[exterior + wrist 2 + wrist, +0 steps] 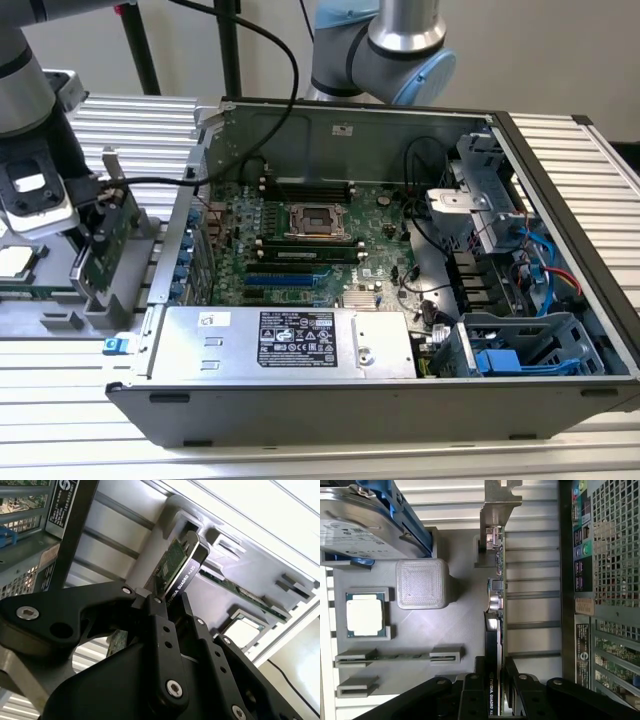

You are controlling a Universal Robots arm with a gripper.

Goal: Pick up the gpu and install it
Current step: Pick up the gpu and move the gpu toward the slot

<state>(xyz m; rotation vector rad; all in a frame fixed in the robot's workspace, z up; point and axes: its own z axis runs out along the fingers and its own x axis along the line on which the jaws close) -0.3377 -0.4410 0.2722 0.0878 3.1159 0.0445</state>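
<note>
The gpu (118, 228) stands on edge in a grey parts holder (95, 290) at the exterior view's left, just outside the open computer case (560, 200). Its silver bracket (110, 165) points up and away. My gripper (100, 212) sits over the card's near end. In both wrist views the two black fingers press the card's faces, the green board on one side and the black cover on the other: gpu (177, 562), gripper (167, 597); gpu (496, 600), gripper (495, 682). The bracket (497, 505) is at the card's far end.
The green motherboard (310, 240) lies inside the case behind a silver power supply (290, 340). The holder (445, 630) also carries a processor chip (365, 615), a memory stick (402, 656), a grey block (422, 582) and a hard drive (360, 525). The case's rear wall (605, 580) is close beside the card.
</note>
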